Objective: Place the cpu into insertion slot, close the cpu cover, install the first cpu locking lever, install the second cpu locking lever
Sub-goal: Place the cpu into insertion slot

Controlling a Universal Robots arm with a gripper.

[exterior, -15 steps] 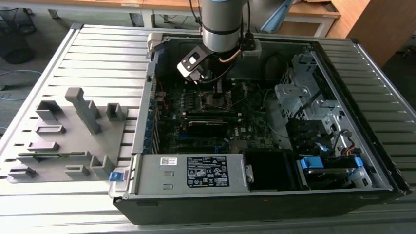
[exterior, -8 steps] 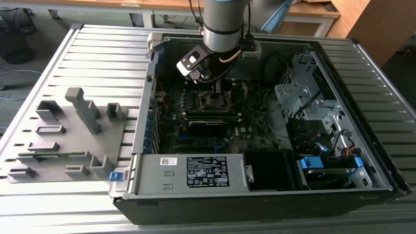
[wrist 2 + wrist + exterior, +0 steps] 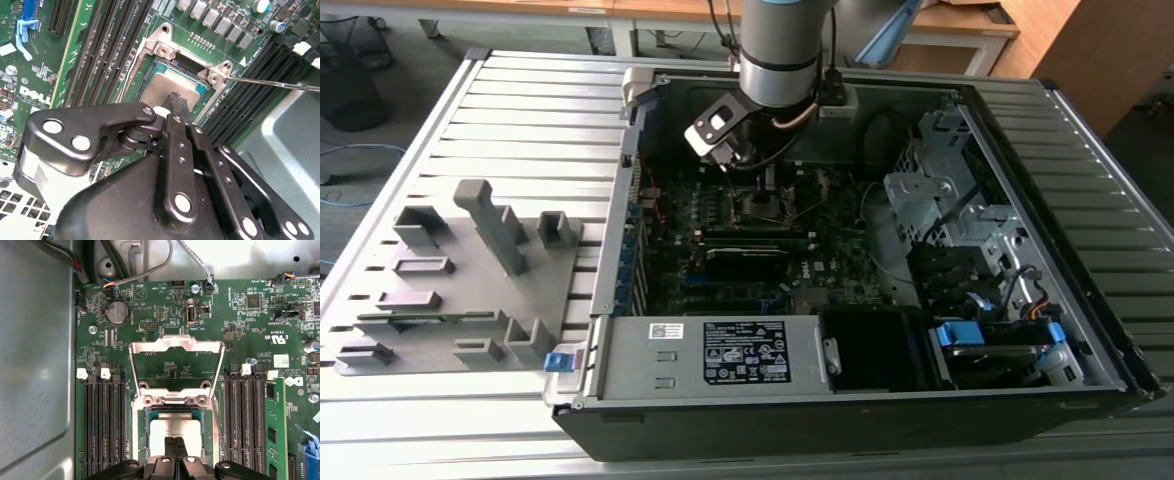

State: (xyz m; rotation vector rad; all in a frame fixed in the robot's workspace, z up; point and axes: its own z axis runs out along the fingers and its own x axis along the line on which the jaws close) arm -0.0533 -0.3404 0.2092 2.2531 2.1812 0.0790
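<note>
- Seating step, by the look of it: cpu [image 3: 172, 429] lies flat inside the insertion slot [image 3: 140, 435], silver top up, edges parallel to the rim.
- gripper [image 3: 174, 441] is on or just above the chip's top face. Jaws pressed together, nothing pinched between them.
- To do it well: straight vertical load only, no sideways drag, chip level so no corner rides the rim.
- cpu cover [image 3: 175, 343] stands flipped open, clear of the chip. One thin lever rod [image 3: 272, 83] sticks out unlatched.
- computer case [image 3: 607, 250], centre of the exterior view, holds the motherboard [image 3: 674, 270] and, along its lower edge, the white-labelled power supply [image 3: 720, 352].
</note>
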